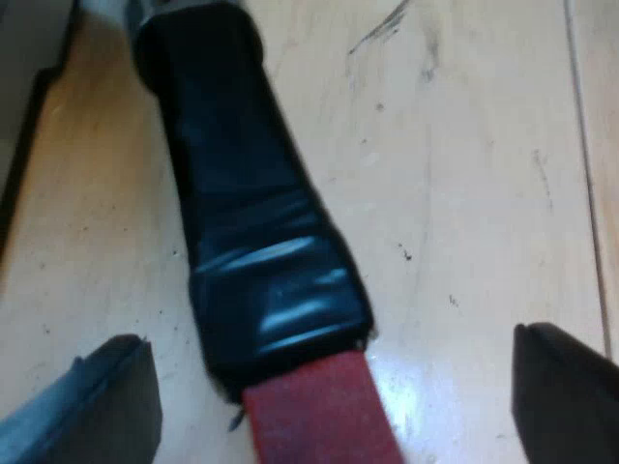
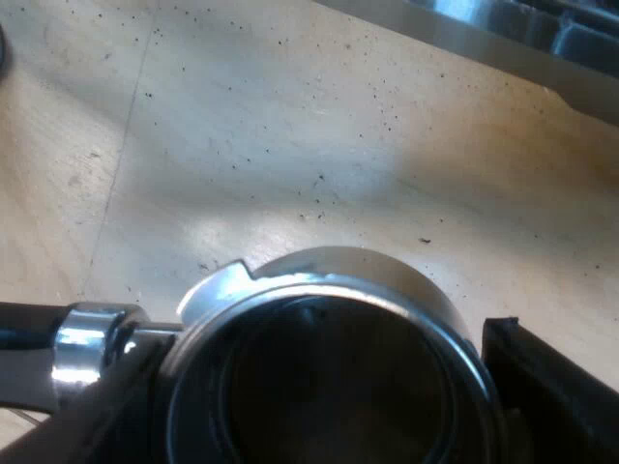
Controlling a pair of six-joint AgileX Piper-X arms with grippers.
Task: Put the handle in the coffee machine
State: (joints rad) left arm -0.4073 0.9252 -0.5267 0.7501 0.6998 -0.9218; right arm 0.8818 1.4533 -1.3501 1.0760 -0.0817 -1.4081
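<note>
Well, the left end effector (image 1: 334,387) stands wide open, one finger on either side of the handle (image 1: 251,193) and clear of it. The handle lies flat on the wooden tabletop (image 1: 464,174), its long axis running straight away from that end effector, its red end (image 1: 319,416) nearest between the fingers. The right end effector (image 2: 319,387) is closed on the holder (image 2: 329,280), a finger against each side of the round metal basket, whose mouth faces up. A steel edge (image 2: 503,29) lies beyond.
</note>
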